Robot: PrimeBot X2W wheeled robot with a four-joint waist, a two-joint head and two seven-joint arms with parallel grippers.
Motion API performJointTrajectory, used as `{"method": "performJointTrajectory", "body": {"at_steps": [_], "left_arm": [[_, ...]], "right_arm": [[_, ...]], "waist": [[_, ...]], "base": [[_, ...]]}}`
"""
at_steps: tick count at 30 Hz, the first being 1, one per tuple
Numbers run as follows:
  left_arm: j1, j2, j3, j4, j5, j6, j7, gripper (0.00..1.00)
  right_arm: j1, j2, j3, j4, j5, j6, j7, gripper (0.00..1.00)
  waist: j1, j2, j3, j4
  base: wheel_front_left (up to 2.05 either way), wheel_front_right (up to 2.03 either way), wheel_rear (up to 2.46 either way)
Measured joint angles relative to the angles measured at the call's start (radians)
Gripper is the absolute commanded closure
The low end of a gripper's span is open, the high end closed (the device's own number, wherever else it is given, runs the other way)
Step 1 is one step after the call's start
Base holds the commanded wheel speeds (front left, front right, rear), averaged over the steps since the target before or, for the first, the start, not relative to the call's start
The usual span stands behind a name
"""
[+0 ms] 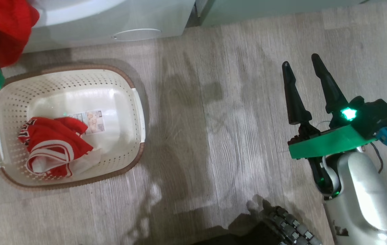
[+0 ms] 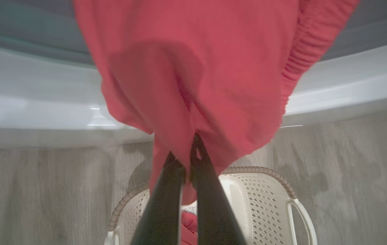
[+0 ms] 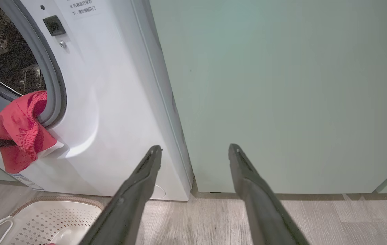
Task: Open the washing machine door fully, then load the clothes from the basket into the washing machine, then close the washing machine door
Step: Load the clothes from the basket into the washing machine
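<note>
Left hand is clamped on the held garment, fingers together with red fabric pinched at the tips. Right hand is empty, fingers apart, over bare floor at the right of the head frame.

In the right wrist frame, the held garment drapes over the grey gasket at the lower edge of the washing machine opening, at far left. One edge touches the gasket; the bulk hangs down outside against the white front. The long axis runs top to bottom. A dark left finger enters from the left edge and meets the cloth about mid-height.

The drum lies above and behind the cloth, so the coming move is likely up and inward over the gasket lip, or the garment slides back out. The opening is uncovered, so I judge the door open.

The left hand is the near one, on the cloth. The right hand points at the seam between the machine and the pale green cabinet, well apart from the opening.

The second garment sits crumpled in the lower left of the basket, beside the label. The basket is on the floor just below the machine. Loading is about half done.
</note>
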Motion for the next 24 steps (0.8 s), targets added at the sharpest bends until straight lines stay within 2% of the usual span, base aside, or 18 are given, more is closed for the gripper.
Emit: {"method": "performJointTrajectory", "body": {"at_steps": [3,4,9,14,18,24], "left_arm": [[-0.006,0.013,-0.01,-0.067,-0.023,-0.009,0.087,1.0],[-0.006,0.013,-0.01,-0.067,-0.023,-0.009,0.087,1.0],[-0.053,0.068,-0.016,-0.204,-0.063,-0.008,0.248,1.0],[-0.109,0.112,-0.009,-0.315,-0.069,0.041,0.339,1.0],[-0.156,0.135,0.002,-0.33,-0.061,0.086,0.383,1.0],[-0.252,0.195,0.0,-0.319,0.035,0.139,0.369,1.0]], "right_arm": [[0.002,0.0,-0.003,0.0,0.0,0.0,-0.002,0.0],[0.002,0.0,-0.003,0.0,0.0,0.0,-0.002,0.0],[0.003,0.0,0.0,-0.002,0.02,0.0,-0.003,0.0],[0.004,0.0,0.014,-0.015,0.048,0.0,-0.004,0.0],[0.003,0.0,0.036,-0.02,0.074,0.0,-0.004,0.0],[0.001,0.0,0.065,-0.026,0.111,0.0,-0.004,0.0]], "waist": [[0.0,0.0,-0.01,0.008],[0.0,0.0,-0.01,0.008],[0.0,0.0,-0.016,0.008],[0.0,0.0,-0.008,-0.015],[0.0,0.0,0.003,-0.047],[0.0001,0.0,0.038,-0.107]], "base": [[0.0,0.0,0.0],[0.0,0.0,0.0],[0.0,0.0,0.0],[0.0,0.0,0.0],[0.0,0.0,0.0],[0.0,0.0,0.0]]}}
